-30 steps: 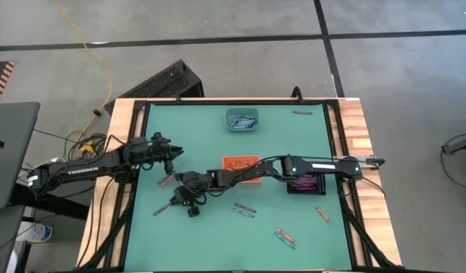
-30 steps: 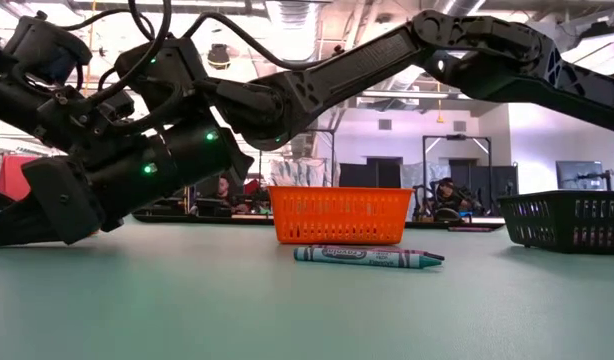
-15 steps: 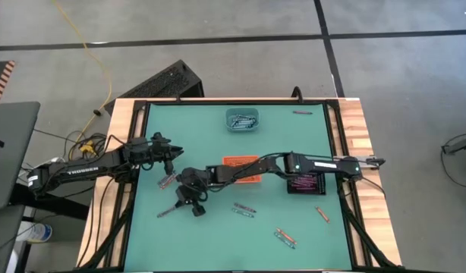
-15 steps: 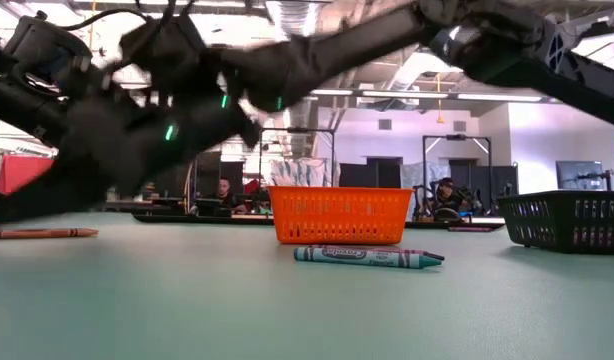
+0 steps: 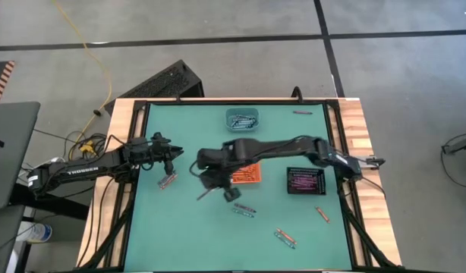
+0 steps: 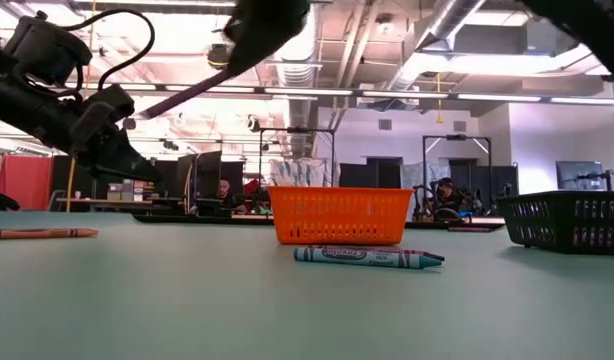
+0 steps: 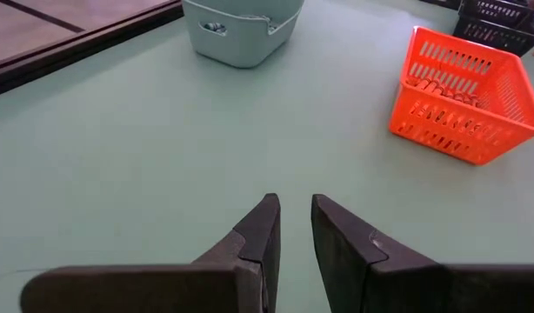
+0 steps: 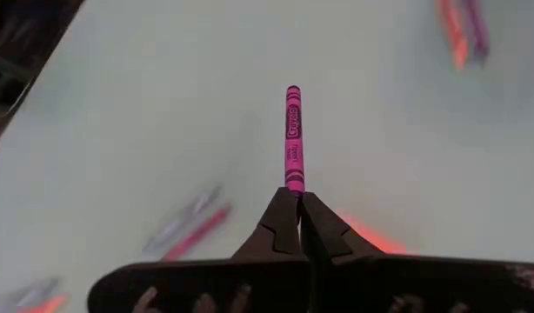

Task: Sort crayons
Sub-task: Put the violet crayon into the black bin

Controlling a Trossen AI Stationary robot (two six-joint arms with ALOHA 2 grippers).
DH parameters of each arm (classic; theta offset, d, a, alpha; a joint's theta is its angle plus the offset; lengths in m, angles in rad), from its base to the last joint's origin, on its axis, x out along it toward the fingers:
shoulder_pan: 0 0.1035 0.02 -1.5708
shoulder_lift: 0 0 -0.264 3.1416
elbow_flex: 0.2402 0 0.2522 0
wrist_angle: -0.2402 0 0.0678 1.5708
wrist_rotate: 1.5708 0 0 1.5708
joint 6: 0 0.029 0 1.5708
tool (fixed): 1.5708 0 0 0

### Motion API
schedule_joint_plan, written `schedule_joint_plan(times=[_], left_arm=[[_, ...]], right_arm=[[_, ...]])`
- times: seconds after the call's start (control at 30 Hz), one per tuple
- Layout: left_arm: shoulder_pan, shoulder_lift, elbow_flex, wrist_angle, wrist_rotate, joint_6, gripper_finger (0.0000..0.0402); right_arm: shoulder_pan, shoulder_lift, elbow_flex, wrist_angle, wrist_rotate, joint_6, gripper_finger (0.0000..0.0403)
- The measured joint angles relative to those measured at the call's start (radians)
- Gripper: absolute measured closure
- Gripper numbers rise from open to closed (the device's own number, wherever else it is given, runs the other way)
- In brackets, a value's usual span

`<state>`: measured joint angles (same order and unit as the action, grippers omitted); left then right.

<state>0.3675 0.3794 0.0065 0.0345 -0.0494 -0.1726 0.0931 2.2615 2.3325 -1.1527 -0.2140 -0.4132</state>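
Note:
My right gripper hangs high above the table's middle, next to the orange tray. It is shut on a pink crayon, which sticks out past the fingertips. My left gripper waits at the table's left, open by a narrow gap and empty. Loose crayons lie flat on the green table: two by the left gripper, one purple and one orange, and others near the front right. My right gripper pinches one end of the pink crayon between its two fingertips. The crayon runs straight on from the fingers, in line with them. It is lifted clear of the table and slants down toward the table's near left.
A teal tray with crayons stands at the far middle and a black tray at the right. An orange crayon lies near the right edge, a purple one at the far right. People sit in the room behind.
My right gripper has risen from table height to well above it and gone toward the table's right edge, to the orange tray. The pink crayon has come up with it, lifted clear of the table.

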Motion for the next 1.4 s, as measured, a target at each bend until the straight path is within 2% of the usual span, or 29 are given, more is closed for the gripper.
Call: schedule_joint_plan(times=[0.1, 0.27, 0.37, 0.5, 0.67, 0.83, 1.03, 1.2, 1.4], left_arm=[[0.0, 0.0, 0.0, 0.0, 0.0, 0.0, 0.0346], [0.0, 0.0, 0.0, 0.0, 0.0, 0.0, 0.0346], [0.0, 0.0, 0.0, 0.0, 0.0, 0.0, 0.0346], [0.0, 0.0, 0.0, 0.0, 0.0, 0.0, 0.0346], [0.0, 0.0, 0.0, 0.0, 0.0, 0.0, 0.0346], [0.0, 0.0, 0.0, 0.0, 0.0, 0.0, 0.0346], [0.0, 0.0, 0.0, 0.0, 0.0, 0.0, 0.0346], [0.0, 0.0, 0.0, 0.0, 0.0, 0.0, 0.0346], [0.0, 0.0, 0.0, 0.0, 0.0, 0.0, 0.0346]], right_arm=[[0.015, -0.056, -0.001, -0.152, 0.026, 0.048, 0.0403], [0.069, -0.165, -0.001, -0.397, 0.195, 0.224, 0.0403], [0.1, -0.245, -0.036, -0.413, 0.286, 0.355, 0.0403], [0.152, -0.409, -0.215, -0.417, 0.361, 0.504, 0.0403], [0.228, -0.691, -0.591, -0.41, 0.499, 0.827, 0.0403], [0.289, -0.939, -0.976, -0.307, 0.504, 1.07, 0.0403], [0.309, -1.145, -1.313, -0.04, 0.421, 1.113, 0.0403], [0.293, -1.207, -1.461, 0.044, 0.414, 1.141, 0.0403], [0.291, -1.207, -1.507, 0.027, 0.372, 1.15, 0.0385]])
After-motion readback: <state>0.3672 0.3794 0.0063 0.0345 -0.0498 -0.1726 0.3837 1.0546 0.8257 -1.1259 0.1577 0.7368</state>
